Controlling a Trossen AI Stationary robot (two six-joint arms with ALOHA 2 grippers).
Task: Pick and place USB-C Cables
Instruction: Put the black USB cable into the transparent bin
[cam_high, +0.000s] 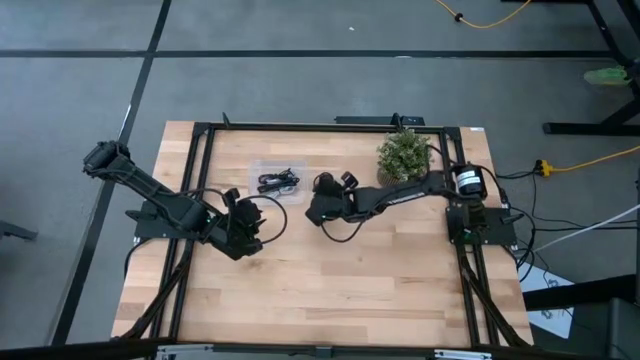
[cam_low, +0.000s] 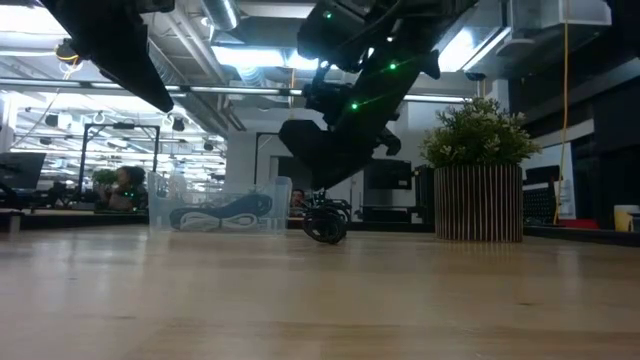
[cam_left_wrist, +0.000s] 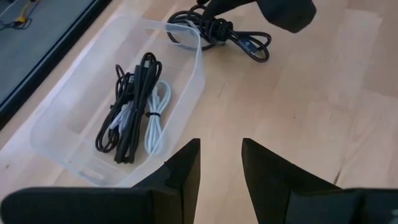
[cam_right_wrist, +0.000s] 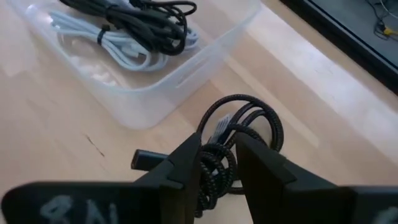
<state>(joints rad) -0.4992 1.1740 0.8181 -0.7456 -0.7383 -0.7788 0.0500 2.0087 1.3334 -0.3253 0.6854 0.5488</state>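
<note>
A black braided USB-C cable (cam_right_wrist: 249, 115), coiled and tied, lies on the wooden table just right of a clear plastic bin (cam_left_wrist: 194, 74). My right gripper (cam_right_wrist: 217, 155) comes down on it, its fingers either side of the tied middle. In the low view the cable (cam_low: 326, 228) sits under that gripper (cam_low: 322, 200). Inside the bin lie several coiled cables (cam_left_wrist: 134, 106), black and pale white. My left gripper (cam_left_wrist: 221, 162) hovers open over the table near the bin's near side, touching nothing. My right gripper has the black cable's tied middle (cam_right_wrist: 219, 167) pinched between its two fingers, coming from above and slanting toward the table's left. The coil's loops (cam_right_wrist: 261, 124) stick out beyond the fingertips. In the low view the cable's underside appears to rest on the table.
A potted plant (cam_high: 403, 152) in a ribbed pot (cam_low: 478, 205) stands at the far right of the table, behind the right arm. A black frame (cam_high: 300, 127) runs around the table's edges. Bare wood lies across the near half (cam_high: 350, 290).
</note>
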